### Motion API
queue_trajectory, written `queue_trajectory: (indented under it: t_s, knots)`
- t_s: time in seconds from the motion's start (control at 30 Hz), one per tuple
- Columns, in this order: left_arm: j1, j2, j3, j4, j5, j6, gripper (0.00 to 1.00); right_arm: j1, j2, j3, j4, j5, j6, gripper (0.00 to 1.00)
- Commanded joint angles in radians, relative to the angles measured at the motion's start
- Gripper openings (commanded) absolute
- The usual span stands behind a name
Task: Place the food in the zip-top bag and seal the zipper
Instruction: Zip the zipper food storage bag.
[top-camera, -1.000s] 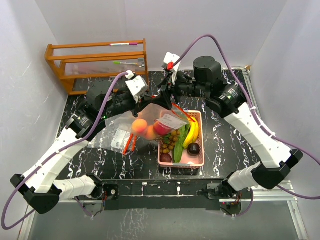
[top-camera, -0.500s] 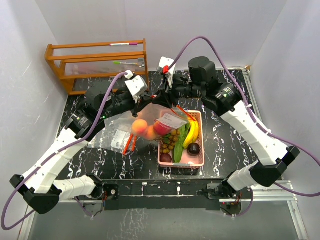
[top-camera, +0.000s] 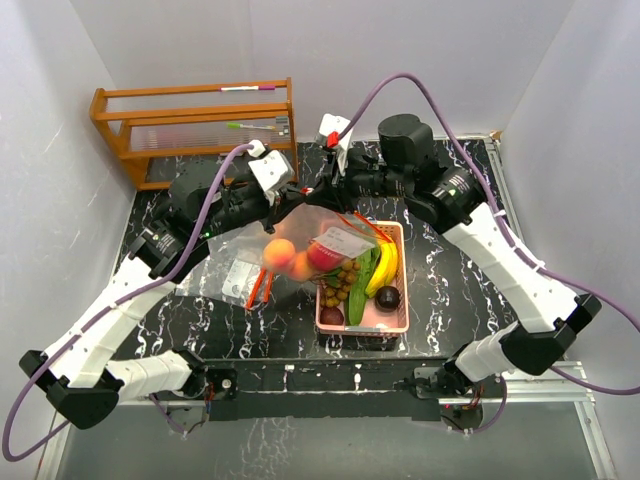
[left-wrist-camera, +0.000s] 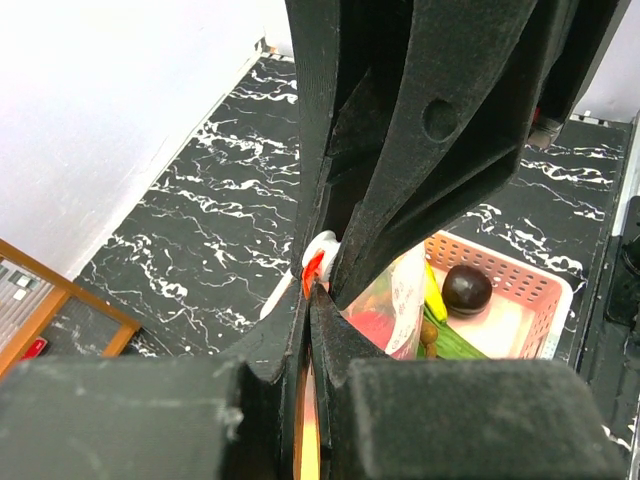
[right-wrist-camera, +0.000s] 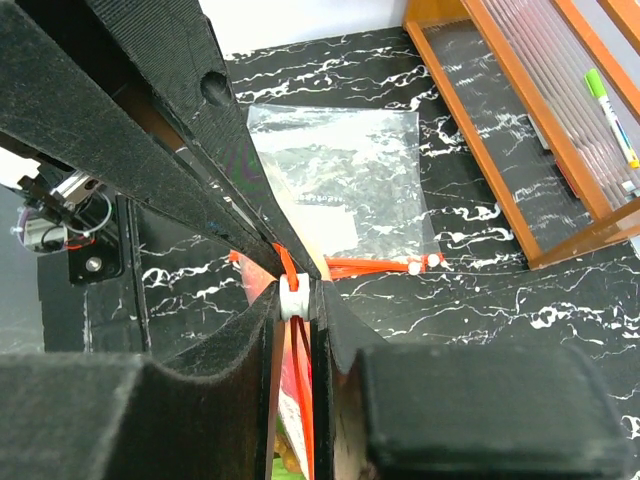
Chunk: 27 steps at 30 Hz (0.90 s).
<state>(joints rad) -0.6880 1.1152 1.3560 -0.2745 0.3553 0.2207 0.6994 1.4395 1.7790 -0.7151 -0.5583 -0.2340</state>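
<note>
Marble desk (top-camera: 450, 270): sealing step, tho fruit (top-camera: 387, 296) remains in basket (top-camera: 404, 326). Left fingers (left-wrist-camera: 340, 338) clamped on bag (top-camera: 305, 225) edge, right fingers (right-wrist-camera: 335, 322) pinching zip slider (right-wrist-camera: 293, 300). Nxt: drag slider across w/ bag taut.

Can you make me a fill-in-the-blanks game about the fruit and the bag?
The yellow bananas lie in the ___ plastic basket. The round fruit beside the red fruit in the clear zip-top bag is coloured ___. The brown wooden rack stands at the black marble table's far ___ corner.
Answers: pink, orange, left.
</note>
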Motion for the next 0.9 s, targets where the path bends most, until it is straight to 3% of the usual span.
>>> queue_trajectory:
  t_s: [0.0,0.57,0.67,0.87]
  knots:
    - [-0.004,-0.032,0.036,0.013,0.016,-0.004,0.00,-0.002,-0.054,-0.003,0.075,0.037,-0.008,0.12]
    - [-0.004,-0.035,0.081,-0.004,-0.019,0.014,0.00,-0.014,-0.082,-0.093,0.002,0.109,-0.048,0.11]
    - [-0.004,-0.039,0.072,0.006,-0.021,0.011,0.00,-0.013,-0.072,-0.071,-0.013,0.104,-0.048,0.20]
    - [-0.004,-0.045,0.084,0.011,-0.035,0.019,0.00,-0.013,-0.050,-0.081,-0.038,0.112,-0.057,0.19]
